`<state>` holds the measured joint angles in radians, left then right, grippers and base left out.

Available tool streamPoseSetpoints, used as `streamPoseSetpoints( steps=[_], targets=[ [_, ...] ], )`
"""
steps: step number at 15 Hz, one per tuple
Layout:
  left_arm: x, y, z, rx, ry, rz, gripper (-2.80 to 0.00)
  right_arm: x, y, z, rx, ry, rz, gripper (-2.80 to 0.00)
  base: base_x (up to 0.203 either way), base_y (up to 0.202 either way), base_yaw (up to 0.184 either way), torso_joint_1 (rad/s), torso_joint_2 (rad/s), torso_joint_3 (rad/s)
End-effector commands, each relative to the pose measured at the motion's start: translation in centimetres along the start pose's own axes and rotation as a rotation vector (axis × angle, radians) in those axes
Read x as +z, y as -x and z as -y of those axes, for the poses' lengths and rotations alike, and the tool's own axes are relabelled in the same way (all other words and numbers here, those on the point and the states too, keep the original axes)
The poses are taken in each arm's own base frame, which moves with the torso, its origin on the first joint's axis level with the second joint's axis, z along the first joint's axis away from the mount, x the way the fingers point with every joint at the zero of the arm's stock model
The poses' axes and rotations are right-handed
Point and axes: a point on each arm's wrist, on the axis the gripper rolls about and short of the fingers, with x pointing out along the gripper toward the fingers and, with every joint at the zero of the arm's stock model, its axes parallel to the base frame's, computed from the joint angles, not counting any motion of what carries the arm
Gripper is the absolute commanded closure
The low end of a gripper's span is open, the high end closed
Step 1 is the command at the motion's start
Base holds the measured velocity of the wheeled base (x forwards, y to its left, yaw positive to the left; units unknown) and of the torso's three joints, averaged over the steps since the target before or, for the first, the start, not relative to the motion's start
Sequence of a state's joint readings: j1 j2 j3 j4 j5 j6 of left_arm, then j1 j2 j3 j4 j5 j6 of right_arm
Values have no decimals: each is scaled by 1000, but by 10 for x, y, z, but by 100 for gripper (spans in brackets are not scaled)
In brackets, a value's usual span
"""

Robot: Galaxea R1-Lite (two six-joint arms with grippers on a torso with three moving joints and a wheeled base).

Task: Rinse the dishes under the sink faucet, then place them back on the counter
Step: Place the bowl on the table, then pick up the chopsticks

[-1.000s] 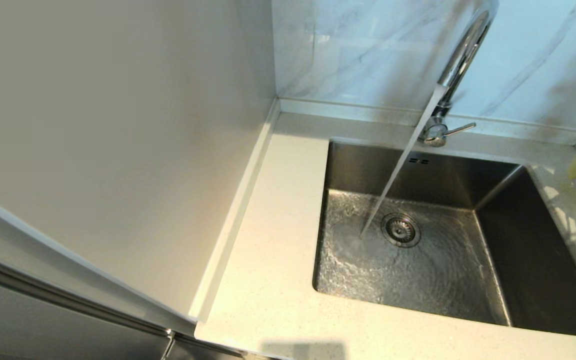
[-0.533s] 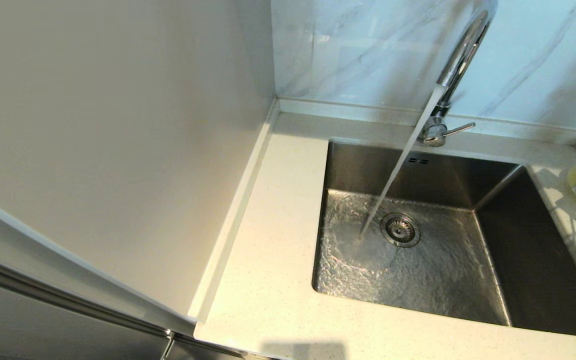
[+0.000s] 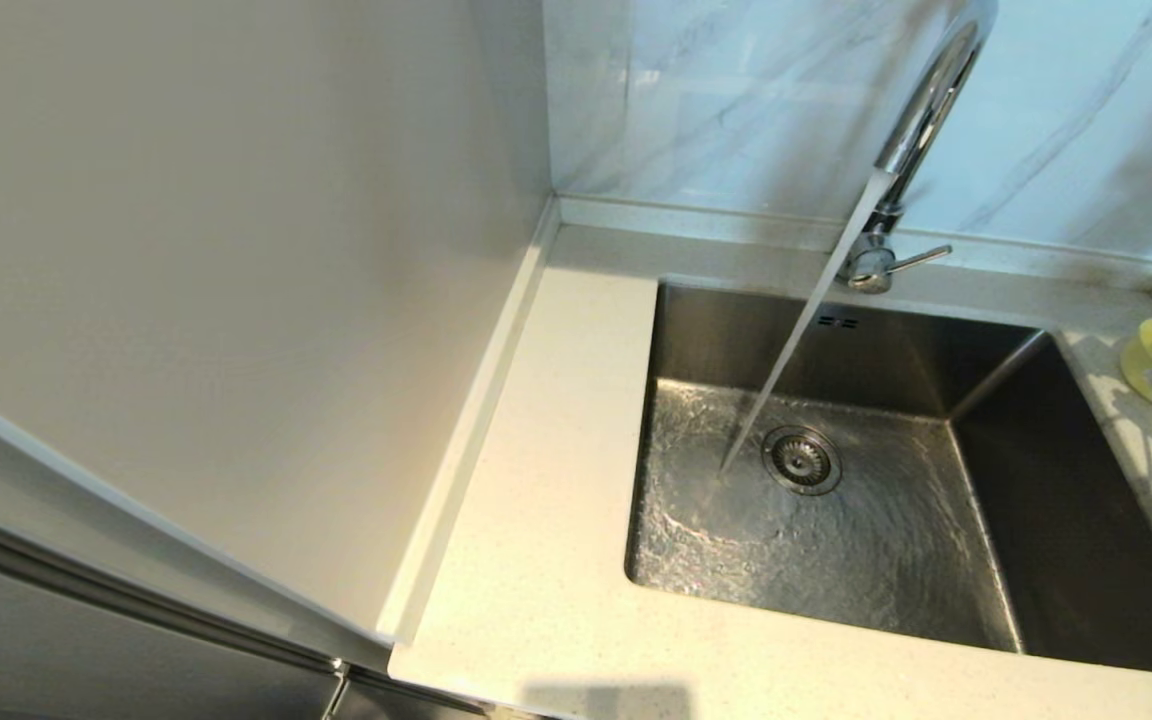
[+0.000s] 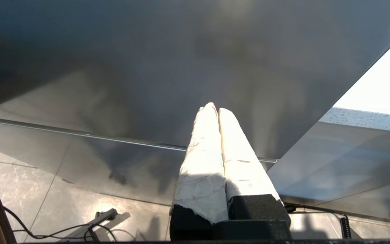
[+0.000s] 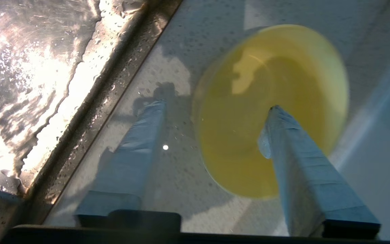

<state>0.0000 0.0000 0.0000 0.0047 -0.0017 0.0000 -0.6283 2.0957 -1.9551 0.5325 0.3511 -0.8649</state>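
There are no words, numbers, labels or signs to read in any of the pictures.

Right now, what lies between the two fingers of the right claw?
In the right wrist view, the right claw is open. Between its fingers lie a strip of wet counter and one side of the yellow bowl. One finger overlaps the bowl.
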Motion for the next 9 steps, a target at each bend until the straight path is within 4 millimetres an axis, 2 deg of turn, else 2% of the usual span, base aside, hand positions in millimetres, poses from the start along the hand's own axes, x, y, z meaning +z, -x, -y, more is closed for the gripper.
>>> streamPoseSetpoints(
  steps=[1, 2, 4, 6, 7, 9],
  targets=[
    [0, 0, 0, 0, 0, 0, 0, 14, 35, 2, -53, 21, 42, -280, 0, 0, 0, 0, 0, 0],
    [0, 0, 0, 0, 0, 0, 0, 22, 60, 1, -79, 27, 67, -280, 0, 0, 0, 0, 0, 0],
    [0, 0, 0, 0, 0, 0, 0, 39, 124, -12, -110, 10, 118, -280, 0, 0, 0, 0, 0, 0],
    [0, 0, 0, 0, 0, 0, 0, 51, 190, -37, -108, -103, 149, -280, 0, 0, 0, 0, 0, 0],
    [0, 0, 0, 0, 0, 0, 0, 50, 217, -54, -79, -202, 126, -280, 0, 0, 0, 0, 0, 0],
    [0, 0, 0, 0, 0, 0, 0, 37, 246, -86, 33, -437, -33, -280, 0, 0, 0, 0, 0, 0]
  ],
)
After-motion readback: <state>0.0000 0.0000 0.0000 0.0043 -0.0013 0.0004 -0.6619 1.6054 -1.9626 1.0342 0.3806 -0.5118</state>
